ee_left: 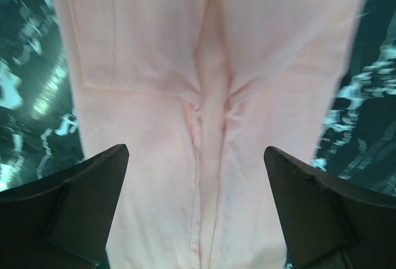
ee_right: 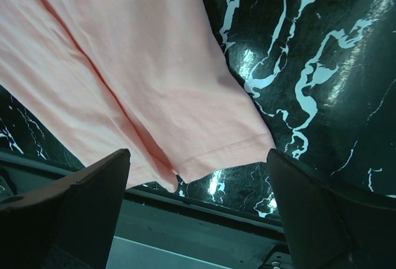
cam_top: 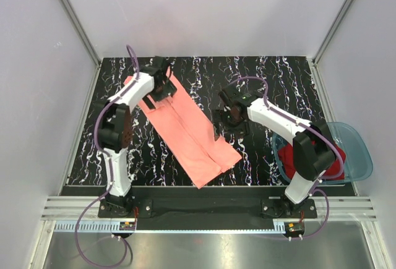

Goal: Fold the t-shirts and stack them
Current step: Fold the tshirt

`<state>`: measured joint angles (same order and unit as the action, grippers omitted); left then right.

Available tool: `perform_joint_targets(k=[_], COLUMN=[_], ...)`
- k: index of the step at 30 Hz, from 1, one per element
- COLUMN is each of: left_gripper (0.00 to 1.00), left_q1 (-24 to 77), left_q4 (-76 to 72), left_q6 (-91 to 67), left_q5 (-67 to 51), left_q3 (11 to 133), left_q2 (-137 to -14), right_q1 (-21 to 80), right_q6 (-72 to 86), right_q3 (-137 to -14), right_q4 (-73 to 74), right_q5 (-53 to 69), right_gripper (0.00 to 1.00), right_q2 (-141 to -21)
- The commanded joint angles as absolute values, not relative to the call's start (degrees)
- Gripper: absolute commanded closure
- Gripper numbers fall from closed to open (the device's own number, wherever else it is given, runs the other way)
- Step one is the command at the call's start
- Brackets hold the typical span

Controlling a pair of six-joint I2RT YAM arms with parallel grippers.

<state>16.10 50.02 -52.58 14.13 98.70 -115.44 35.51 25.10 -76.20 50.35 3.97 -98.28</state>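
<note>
- Top external view: the salmon-pink t-shirt [cam_top: 189,130], folded into a long strip, lies diagonally across the black marbled table [cam_top: 278,83], running from the far left toward the near centre. The left gripper [cam_top: 162,74] hangs over the strip's far end. The right gripper [cam_top: 230,117] sits just beside its right edge. The dark red t-shirt [cam_top: 289,155] is bunched in the translucent blue basin [cam_top: 362,151] at the table's right edge, partly hidden by the right arm.
- Left wrist view: the left gripper [ee_left: 195,151] has its jaws spread wide apart and grasps nothing. The pink cloth [ee_left: 210,65] lies flat beneath it, with two folded edges meeting along a puckered centre seam. The table [ee_left: 25,96] shows on either side.
- Right wrist view: the right gripper [ee_right: 198,154] also stands wide apart and empty, above the hemmed corner of the pink shirt [ee_right: 124,65]. The corner lies flat on the marbled surface [ee_right: 309,65].
</note>
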Motion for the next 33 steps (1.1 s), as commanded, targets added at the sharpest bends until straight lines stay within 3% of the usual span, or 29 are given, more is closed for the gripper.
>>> perform_joint_targets(k=[1,9,14,20,29,33], left_gripper=[0.01,0.05,0.15,0.17,0.23,0.22], left_q1=[18.5,19.0,19.1,17.9,13.4,12.9], left_q4=[49.5,50.6,51.1,51.9,56.9,55.1], left_q6=[-62.7,-60.3,-54.8,-49.3,-30.2,-18.3], left_q5=[12.2,15.0,11.3,7.9,3.0,3.4], left_q3=[98.0,102.8,110.1,113.8,134.4,134.2], left_q2=[-117.0,-125.0,-132.1,-137.3,-147.2,-143.8], right_q1=[35.8,35.7,35.7,35.5,35.5,35.5], right_q6=[22.3,20.1,22.1,23.0,29.9,30.1], right_q3=[-75.1,-76.6,-78.7,-82.2,-82.4,-81.7], right_q4=[46.1,45.2,44.7,44.6,40.3,39.8], right_q5=[7.1,8.4,10.9,13.6,22.8,24.9], right_gripper=[0.0,0.07,0.09,0.1,0.14,0.15], right_q2=[-96.8,-100.9,-102.4,-105.3,-108.9,-109.1])
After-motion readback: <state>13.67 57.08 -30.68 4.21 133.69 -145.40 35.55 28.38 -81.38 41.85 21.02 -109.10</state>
